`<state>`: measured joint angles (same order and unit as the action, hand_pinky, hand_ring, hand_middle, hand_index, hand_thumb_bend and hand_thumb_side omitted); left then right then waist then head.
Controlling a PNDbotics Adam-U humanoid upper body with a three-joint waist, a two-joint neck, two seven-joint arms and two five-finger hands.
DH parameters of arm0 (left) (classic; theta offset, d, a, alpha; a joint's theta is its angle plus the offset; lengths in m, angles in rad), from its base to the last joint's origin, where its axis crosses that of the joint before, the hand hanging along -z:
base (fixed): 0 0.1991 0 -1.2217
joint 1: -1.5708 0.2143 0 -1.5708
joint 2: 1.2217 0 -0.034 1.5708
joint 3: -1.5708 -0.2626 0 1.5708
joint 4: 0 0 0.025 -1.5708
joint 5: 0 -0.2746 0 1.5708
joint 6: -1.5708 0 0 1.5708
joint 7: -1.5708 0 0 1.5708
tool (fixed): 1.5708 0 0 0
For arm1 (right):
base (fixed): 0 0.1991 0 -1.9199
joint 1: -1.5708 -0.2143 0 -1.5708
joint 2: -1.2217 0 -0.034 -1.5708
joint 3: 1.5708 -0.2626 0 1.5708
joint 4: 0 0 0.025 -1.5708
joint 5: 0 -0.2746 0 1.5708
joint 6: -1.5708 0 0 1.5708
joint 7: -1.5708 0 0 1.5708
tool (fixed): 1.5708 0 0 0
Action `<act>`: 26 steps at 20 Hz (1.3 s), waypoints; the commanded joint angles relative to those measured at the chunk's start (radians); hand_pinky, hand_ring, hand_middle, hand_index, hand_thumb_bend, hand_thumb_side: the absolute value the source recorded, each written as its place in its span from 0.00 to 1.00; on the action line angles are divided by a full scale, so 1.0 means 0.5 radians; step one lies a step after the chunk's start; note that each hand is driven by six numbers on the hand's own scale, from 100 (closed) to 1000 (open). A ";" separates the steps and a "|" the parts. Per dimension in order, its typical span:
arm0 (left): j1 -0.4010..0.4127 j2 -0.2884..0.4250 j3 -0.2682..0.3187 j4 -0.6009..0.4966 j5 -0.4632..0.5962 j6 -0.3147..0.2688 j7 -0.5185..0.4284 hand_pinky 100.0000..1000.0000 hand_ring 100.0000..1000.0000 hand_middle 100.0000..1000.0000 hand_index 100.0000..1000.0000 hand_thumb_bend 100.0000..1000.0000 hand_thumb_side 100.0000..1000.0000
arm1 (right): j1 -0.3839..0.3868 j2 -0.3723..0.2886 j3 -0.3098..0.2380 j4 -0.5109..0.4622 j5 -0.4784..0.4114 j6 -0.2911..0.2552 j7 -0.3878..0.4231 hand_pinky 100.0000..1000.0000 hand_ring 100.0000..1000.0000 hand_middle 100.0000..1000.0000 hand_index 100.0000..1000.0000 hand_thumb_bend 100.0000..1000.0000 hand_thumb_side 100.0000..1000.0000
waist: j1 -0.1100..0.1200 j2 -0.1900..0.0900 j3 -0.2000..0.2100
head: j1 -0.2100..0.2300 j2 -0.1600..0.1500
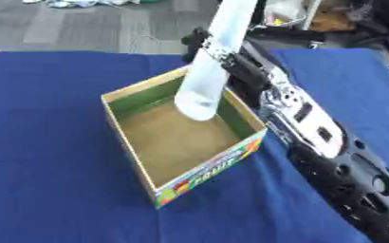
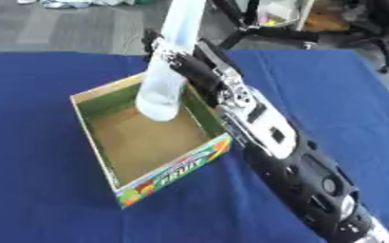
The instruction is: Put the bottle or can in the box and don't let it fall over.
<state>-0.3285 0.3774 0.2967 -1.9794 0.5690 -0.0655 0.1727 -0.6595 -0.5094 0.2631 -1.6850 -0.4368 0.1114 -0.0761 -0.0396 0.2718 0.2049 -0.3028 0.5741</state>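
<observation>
A tall pale bottle (image 1: 210, 71) hangs tilted over the open cardboard box (image 1: 131, 92), its lower end still high above the brown floor. My right hand (image 1: 223, 59) is shut on the bottle's middle, fingers curled round it from the right. The right arm runs down to the lower right corner. The box has green inner walls and a colourful fruit print on its front side (image 2: 177, 171). The bottle's base does not touch the floor. My left hand does not show.
The box stands on a blue tablecloth (image 1: 48, 142) that spreads wide to the left and front. Beyond the table's far edge lie grey floor, chair legs and clutter (image 2: 273, 19).
</observation>
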 commanded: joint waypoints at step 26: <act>-0.015 0.037 0.002 -0.041 0.007 0.017 -0.060 0.94 1.00 1.00 0.78 0.32 0.58 | -0.070 -0.016 0.120 0.266 0.600 -0.112 0.397 1.00 1.00 1.00 1.00 0.00 0.65 | 0.004 -0.022 0.009 | 0.070 -0.007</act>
<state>-0.3289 0.3771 0.2937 -1.9795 0.5694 -0.0570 0.1463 -0.6774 -0.4894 0.3335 -1.5258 -0.1645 0.0514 0.1003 -0.0404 0.2789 0.2098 -0.2657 0.5667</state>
